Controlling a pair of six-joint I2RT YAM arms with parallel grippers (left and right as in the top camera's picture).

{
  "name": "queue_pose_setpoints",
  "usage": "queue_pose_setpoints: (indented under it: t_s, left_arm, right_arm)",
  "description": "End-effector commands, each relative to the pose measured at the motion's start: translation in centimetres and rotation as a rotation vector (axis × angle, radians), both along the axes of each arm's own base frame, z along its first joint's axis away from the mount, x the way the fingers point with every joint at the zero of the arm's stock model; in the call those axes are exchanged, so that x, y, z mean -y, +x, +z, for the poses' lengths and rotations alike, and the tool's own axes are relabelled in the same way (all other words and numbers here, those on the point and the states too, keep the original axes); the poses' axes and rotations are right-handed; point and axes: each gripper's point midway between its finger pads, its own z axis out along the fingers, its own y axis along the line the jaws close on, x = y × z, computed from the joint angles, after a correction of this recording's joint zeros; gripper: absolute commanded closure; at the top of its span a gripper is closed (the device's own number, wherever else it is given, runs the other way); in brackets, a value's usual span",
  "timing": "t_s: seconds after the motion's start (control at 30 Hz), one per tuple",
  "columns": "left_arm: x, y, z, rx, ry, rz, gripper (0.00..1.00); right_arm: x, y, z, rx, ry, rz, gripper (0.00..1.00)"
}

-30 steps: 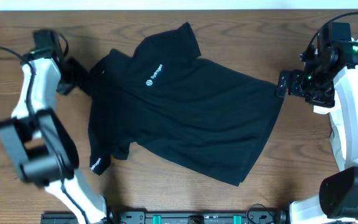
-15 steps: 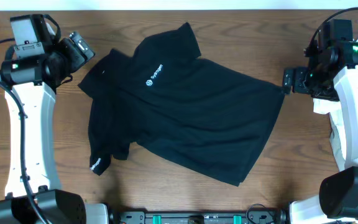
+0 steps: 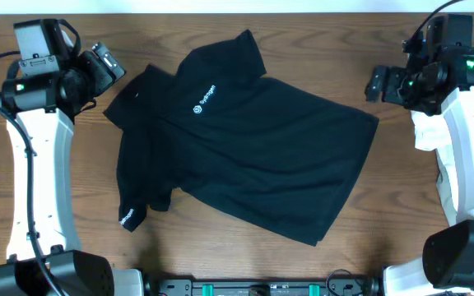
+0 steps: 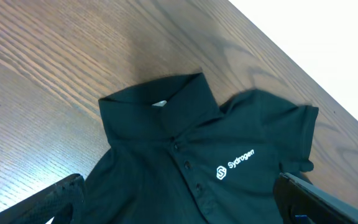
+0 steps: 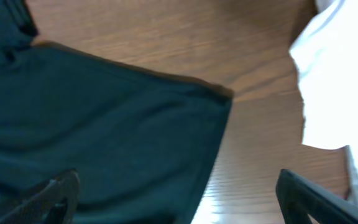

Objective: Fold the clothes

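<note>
A black polo shirt (image 3: 245, 140) with a small white chest logo lies spread on the wooden table, collar to the left, hem to the right. My left gripper (image 3: 105, 67) is open and empty just beyond the collar end; the left wrist view shows the collar and logo (image 4: 229, 167) between its fingers (image 4: 179, 202). My right gripper (image 3: 377, 84) is open and empty, raised above the shirt's far right hem corner; the right wrist view shows that corner (image 5: 185, 118) between its fingers (image 5: 178, 199).
A pile of white cloth (image 3: 434, 131) lies at the right edge by the right arm and shows in the right wrist view (image 5: 337, 81). The table's far edge meets a white wall (image 4: 328, 37).
The left arm swung up from the shirt's collar to a raised pose and then held still. The right gripper lifted and moved back from the shirt's right hem.
</note>
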Motion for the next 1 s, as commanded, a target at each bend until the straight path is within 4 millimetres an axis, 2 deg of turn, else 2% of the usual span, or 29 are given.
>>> queue_pose_setpoints:
  t_s: [0.0,0.07,0.17,0.37,0.6,0.77,0.97]
  left_arm:
    - [0.2,-0.1,0.4,0.009,-0.003,-0.012,0.02]
    - [0.2,-0.1,0.4,0.009,-0.003,-0.012,0.02]
    - [0.2,0.0,0.4,0.008,-0.003,-0.012,0.02]
    - [0.2,-0.1,0.4,0.009,-0.003,-0.012,0.02]
    - [0.2,0.0,0.4,0.008,-0.003,-0.012,0.02]
    - [0.2,0.0,0.4,0.009,-0.003,-0.012,0.02]
    - [0.2,-0.1,0.4,0.009,-0.003,-0.012,0.02]
  right_arm:
    - [-1.0,0.2,-1.2,-0.040,0.097,-0.044,0.20]
    - [-1.5,0.8,-2.8,-0.073,0.112,-0.031,0.29]
    - [-1.1,2.0,-5.5,-0.106,0.086,-0.037,0.36]
    - [-0.7,4.3,-11.6,-0.175,0.077,-0.046,0.36]
    - [-0.8,4.5,-17.2,-0.271,0.085,-0.058,0.35]
    - [-1.1,4.2,-19.4,-0.313,0.102,-0.056,0.35]
    - [-1.2,4.3,-19.5,-0.314,0.115,-0.074,0.31]
